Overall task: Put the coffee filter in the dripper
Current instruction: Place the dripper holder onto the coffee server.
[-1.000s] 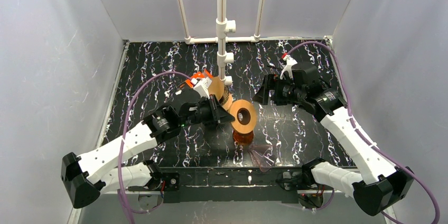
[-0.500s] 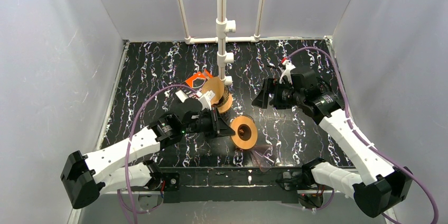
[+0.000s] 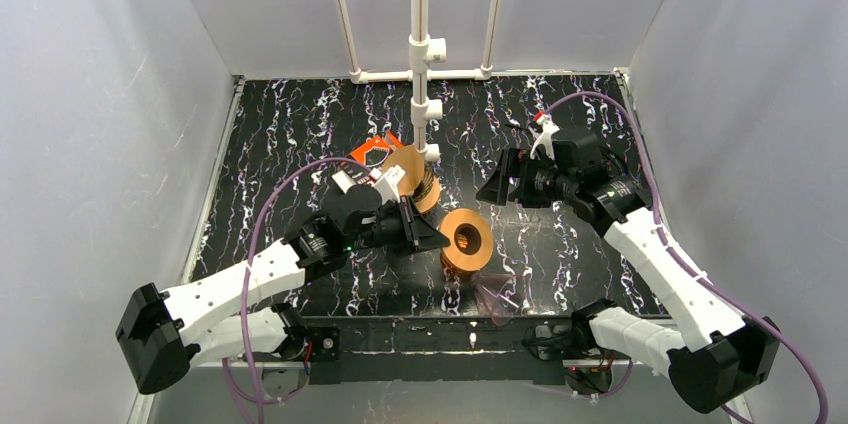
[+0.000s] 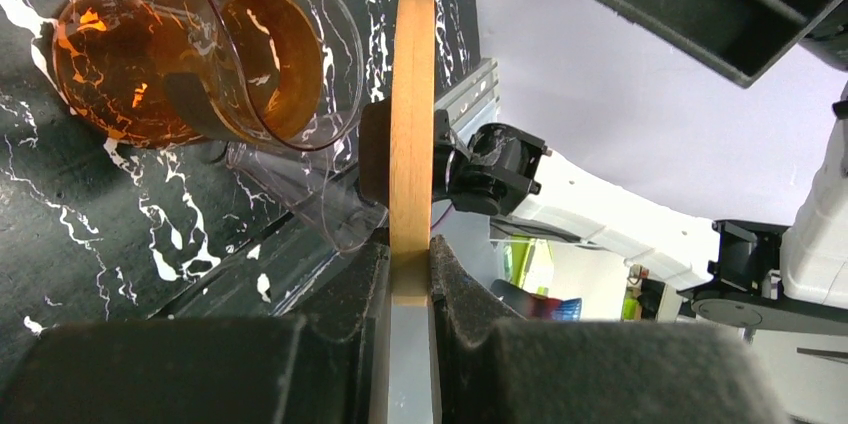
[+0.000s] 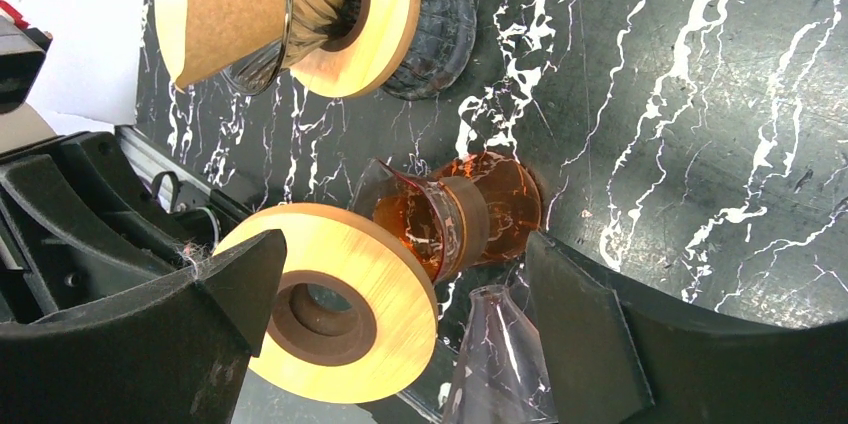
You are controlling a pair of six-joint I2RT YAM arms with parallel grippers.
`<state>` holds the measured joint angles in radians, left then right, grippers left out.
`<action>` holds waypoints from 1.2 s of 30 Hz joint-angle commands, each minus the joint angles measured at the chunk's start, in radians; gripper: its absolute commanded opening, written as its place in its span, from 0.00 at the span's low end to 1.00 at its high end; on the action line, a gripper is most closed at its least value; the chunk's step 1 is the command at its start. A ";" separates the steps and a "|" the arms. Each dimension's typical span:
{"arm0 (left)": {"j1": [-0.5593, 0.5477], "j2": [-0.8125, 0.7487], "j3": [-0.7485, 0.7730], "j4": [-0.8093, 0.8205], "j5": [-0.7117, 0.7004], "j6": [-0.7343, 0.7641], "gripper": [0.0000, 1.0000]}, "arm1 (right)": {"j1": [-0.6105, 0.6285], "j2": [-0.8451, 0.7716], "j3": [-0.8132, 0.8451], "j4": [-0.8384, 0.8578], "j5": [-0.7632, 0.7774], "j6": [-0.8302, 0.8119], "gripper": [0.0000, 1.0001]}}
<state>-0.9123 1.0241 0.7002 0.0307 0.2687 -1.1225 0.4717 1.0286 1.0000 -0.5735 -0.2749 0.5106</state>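
A brown paper coffee filter (image 5: pixel 220 4) sits in a ribbed glass dripper with a wooden collar (image 5: pixel 385 14), standing tilted by the white post; the top view shows this dripper (image 3: pixel 410 172) at mid-table. My left gripper (image 3: pixel 425 234) is shut on the edge of a second wooden dripper ring (image 4: pixel 412 124), held on edge above the table (image 5: pixel 345 304). An amber glass carafe (image 4: pixel 150 54) stands upright under it. A clear glass cone (image 5: pixel 500 344) lies by the front edge. My right gripper (image 5: pixel 405 249) hangs open above them and holds nothing.
A white pipe post (image 3: pixel 425 94) rises from the back middle of the black marbled table (image 3: pixel 280 124). An orange and white packet (image 3: pixel 370 152) lies left of the post. White walls close in both sides.
My left gripper has drawn back toward the near edge with the wooden ring, away from the dripper by the post, and the ring has turned slightly. The right arm has barely moved.
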 commanded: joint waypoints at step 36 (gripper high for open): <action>0.006 -0.006 -0.164 0.343 -0.163 -0.133 0.00 | -0.005 0.042 -0.062 0.069 -0.098 0.001 0.95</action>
<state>-0.9127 1.0607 0.5476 0.3023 0.1204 -1.2537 0.4713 1.0706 0.9440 -0.5426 -0.3443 0.5205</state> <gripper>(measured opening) 0.097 0.955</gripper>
